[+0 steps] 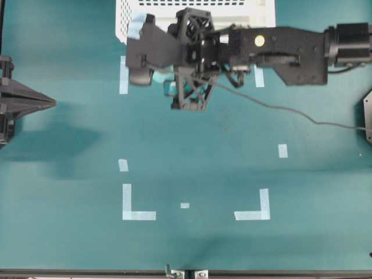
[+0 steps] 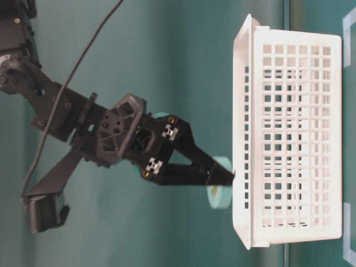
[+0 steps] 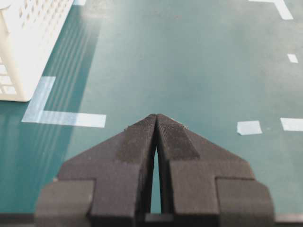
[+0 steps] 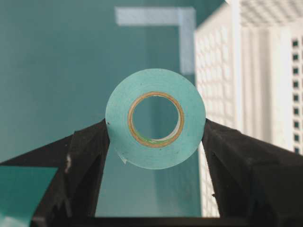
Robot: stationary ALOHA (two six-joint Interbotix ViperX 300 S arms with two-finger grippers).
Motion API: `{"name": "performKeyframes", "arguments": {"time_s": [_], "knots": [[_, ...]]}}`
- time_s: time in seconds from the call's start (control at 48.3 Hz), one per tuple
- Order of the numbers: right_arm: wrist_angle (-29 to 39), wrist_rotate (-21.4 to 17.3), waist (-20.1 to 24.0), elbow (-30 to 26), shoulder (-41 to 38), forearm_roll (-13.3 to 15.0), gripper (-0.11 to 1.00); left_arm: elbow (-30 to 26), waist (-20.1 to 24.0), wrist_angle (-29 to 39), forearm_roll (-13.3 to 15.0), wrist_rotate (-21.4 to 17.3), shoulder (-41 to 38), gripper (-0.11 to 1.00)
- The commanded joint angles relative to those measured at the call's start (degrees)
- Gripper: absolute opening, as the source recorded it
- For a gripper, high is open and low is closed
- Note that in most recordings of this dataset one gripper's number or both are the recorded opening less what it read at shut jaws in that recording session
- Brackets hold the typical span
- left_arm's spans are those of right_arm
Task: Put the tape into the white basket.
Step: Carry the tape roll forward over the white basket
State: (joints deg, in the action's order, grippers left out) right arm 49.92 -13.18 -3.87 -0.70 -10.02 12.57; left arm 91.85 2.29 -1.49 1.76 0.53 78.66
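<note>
The tape [image 4: 118, 118], a light-teal ring with a pale core, faces the right wrist camera. My right gripper [image 4: 156, 125] is shut on its two sides. From overhead the tape [image 1: 137, 26] shows at the tips of the right gripper [image 1: 138, 34], over the near left corner of the white basket [image 1: 123, 23]. At table level the tape [image 2: 218, 192] hangs at about the height of the rim of the basket [image 2: 289, 139], touching or just short of it. My left gripper [image 1: 52, 103] rests at the far left, shut and empty, as the left wrist view of it [image 3: 156, 116] confirms.
Pale-blue L-shaped strips [image 1: 138, 208] [image 1: 256, 209] and small scraps [image 1: 185, 205] [image 1: 123, 165] [image 1: 282, 150] lie flat on the teal table. A black cable [image 1: 290, 110] trails from the right arm. The basket's perforated wall [image 4: 251, 71] stands just right of the held roll.
</note>
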Motion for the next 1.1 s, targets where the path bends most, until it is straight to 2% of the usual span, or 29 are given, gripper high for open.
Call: {"name": "performKeyframes", "arguments": {"time_s": [0.0, 0.455, 0.683, 1.076], "knots": [[1.2, -0.1, -1.2, -0.6, 2.5, 0.2, 0.68, -1.4, 0.2, -0.2, -0.2, -0.1, -0.5, -0.11], [2.2, 0.2, -8.2, -0.4, 2.6, 0.2, 0.68, -1.3, 0.2, -0.2, -0.1, -0.1, -0.5, -0.11], [1.8, 0.7, -12.7, 2.6, 4.3, 0.2, 0.68, -1.4, 0.2, -0.2, -0.1, -0.1, -0.5, -0.11], [-5.4, 1.1, -15.4, 7.7, 5.6, 0.2, 0.68, -1.4, 0.2, -0.2, -0.1, -0.1, -0.5, -0.11]]}}
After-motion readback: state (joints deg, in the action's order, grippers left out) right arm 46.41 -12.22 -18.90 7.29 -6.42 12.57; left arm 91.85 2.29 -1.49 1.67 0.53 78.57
